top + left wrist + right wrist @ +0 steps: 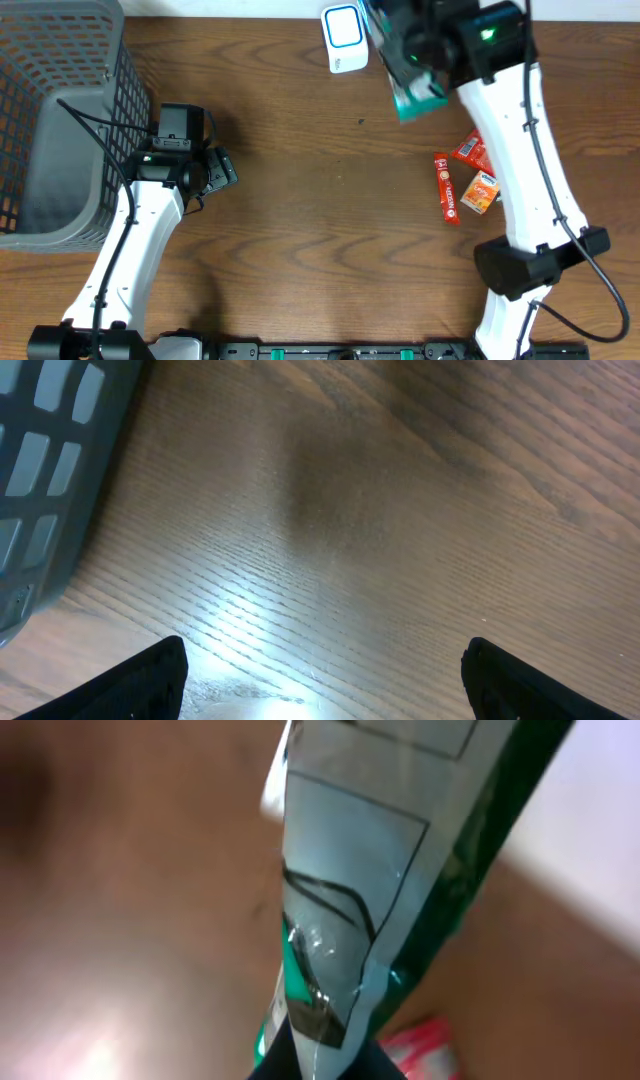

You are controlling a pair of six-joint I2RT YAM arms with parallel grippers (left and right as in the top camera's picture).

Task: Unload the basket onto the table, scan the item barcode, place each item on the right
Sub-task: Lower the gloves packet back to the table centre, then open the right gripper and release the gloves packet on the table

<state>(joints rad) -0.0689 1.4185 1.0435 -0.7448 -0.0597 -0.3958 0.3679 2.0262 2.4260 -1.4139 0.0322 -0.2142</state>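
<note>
Wooden table [320,230], grey basket [60,130] far left. Left gripper [226,168] beside it, jaws wide, holding nothing. Right gripper [415,62] clamped on green packet [412,100], far centre, just right of white scanner [345,38]. Snack packets [446,187] right.

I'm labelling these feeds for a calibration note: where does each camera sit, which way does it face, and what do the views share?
Overhead: fixed above the table, facing straight down; left arm and right arm show.
Left wrist: on the left arm, facing down at wood beside the basket; open left fingers frame the bottom corners.
Right wrist: on the right arm, close on the green packet; shut right fingers show dark at the bottom.
Shared: overhead and left wrist see the basket; overhead and right wrist, the green packet.
</note>
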